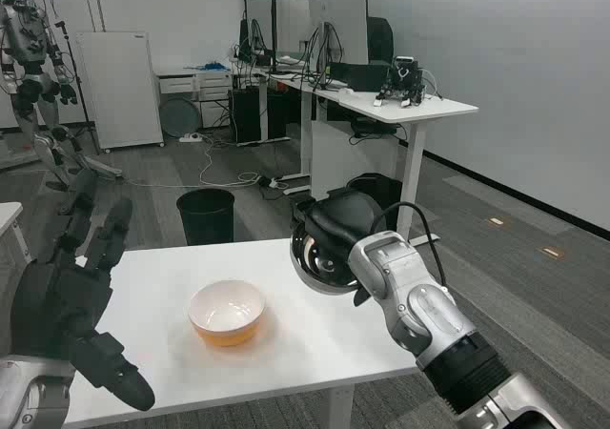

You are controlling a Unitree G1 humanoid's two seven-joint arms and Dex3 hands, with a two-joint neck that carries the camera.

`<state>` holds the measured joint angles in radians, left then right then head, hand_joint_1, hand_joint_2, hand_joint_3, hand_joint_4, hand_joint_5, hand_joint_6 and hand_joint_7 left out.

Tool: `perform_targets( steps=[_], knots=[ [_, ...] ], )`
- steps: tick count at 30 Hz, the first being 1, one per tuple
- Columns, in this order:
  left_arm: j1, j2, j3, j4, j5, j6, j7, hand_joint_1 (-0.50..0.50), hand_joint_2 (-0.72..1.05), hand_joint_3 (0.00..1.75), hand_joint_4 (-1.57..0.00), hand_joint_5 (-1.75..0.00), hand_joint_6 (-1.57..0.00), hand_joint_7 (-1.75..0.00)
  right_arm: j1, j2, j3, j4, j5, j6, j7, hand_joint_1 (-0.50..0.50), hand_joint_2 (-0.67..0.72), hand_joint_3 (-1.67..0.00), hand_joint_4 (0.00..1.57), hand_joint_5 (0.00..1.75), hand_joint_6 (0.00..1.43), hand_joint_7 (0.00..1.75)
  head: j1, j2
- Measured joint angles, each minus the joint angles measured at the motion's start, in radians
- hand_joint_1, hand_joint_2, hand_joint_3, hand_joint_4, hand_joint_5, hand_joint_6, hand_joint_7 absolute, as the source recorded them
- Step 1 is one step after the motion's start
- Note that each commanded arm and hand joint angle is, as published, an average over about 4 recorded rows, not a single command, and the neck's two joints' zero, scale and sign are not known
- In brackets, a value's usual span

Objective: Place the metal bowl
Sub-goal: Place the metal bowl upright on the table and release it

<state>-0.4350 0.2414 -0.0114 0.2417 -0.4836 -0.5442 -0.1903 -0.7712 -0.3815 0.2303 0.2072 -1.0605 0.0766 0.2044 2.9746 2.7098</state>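
Metal bowl (319,262): held above the far right part of the table, clear of its surface, tipped on its side so the shiny inside faces left toward the camera.
Right hand (341,227): black fingers wrapped over the upper rim and back of the metal bowl, gripping it; the silver forearm runs down to the lower right corner.
Yellow bowl (227,312): upright on the table, near its middle, white inside and orange-yellow outside; it sits left of and below the metal bowl, apart from it.
Table (315,338): white top, carrying the yellow bowl only; its far edge runs just behind the metal bowl.
Left hand (71,300): raised at the left edge of the table, fingers spread apart and extended, holding nothing.
Bin (206,215): black, on the floor beyond the far edge of the table.
Desk (400,105): white, further back on the right, with monitors and a small dark device on top.
Robot (29,57): a second humanoid, standing at the far left of the room.
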Motion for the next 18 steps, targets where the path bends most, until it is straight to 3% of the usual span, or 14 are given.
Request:
perform_targets(
  steps=[6,18],
  knots=[
    [-0.006,-0.007,0.004,0.017,-0.001,-0.001,0.000,-0.50,-0.72,0.09,0.00,-0.10,0.00,0.00,0.000,-0.046,-0.002,0.045,0.014,0.010,0.005,-0.42,-0.60,-1.51,1.57,0.87,1.34,1.05,0.017,-0.017],
    [-0.006,-0.007,0.003,0.017,-0.001,-0.001,0.000,-0.50,-0.72,0.07,0.00,-0.10,0.00,0.00,0.000,-0.046,-0.002,0.050,0.024,0.011,0.005,-0.42,-0.60,-1.51,1.57,0.87,1.31,1.05,0.016,-0.010]
  ],
)
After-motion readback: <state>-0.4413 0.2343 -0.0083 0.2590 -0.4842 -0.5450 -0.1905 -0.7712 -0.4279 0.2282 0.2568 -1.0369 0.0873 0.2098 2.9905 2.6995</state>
